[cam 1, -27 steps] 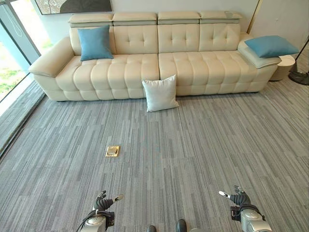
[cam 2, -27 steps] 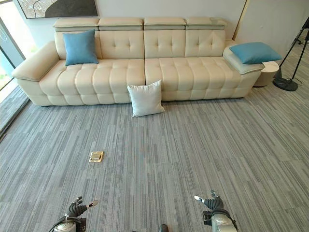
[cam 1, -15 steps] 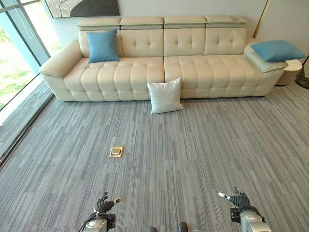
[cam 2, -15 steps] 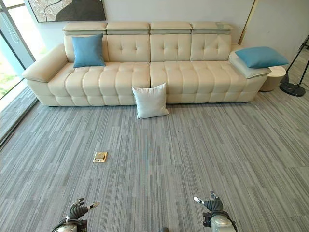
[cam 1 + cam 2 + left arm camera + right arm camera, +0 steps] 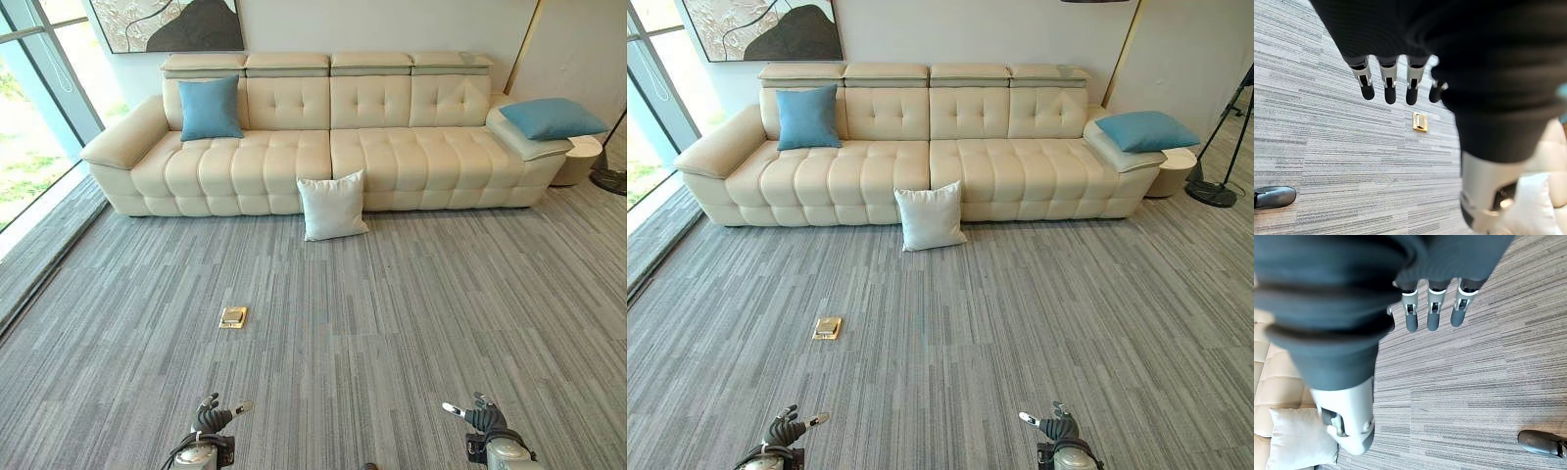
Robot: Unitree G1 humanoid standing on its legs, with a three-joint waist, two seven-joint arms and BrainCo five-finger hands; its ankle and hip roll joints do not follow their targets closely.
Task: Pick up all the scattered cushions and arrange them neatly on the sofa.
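Note:
A white cushion (image 5: 332, 207) stands on the carpet, leaning against the front of the cream sofa (image 5: 411, 162) near its middle. One blue cushion (image 5: 210, 108) rests upright against the sofa's left backrest. Another blue cushion (image 5: 553, 117) lies on the sofa's right arm. My left hand (image 5: 212, 416) and right hand (image 5: 480, 417) hang low at the near edge, far from the sofa, both open and holding nothing. In the wrist views the fingers (image 5: 1387, 84) of the left and the fingers (image 5: 1432, 313) of the right are straight over bare carpet, with the white cushion (image 5: 1299, 444) showing past the right thumb.
A small brass floor socket (image 5: 232, 316) sits in the grey striped carpet left of centre. A window wall runs along the left. A round side table (image 5: 584, 159) and a lamp stand base (image 5: 611, 180) are at the sofa's right end.
The whole picture has shifted: the sofa and cushions sit lower in view and a little smaller, with more wall showing, so the camera moved. The cushions have not moved and both hands stay open.

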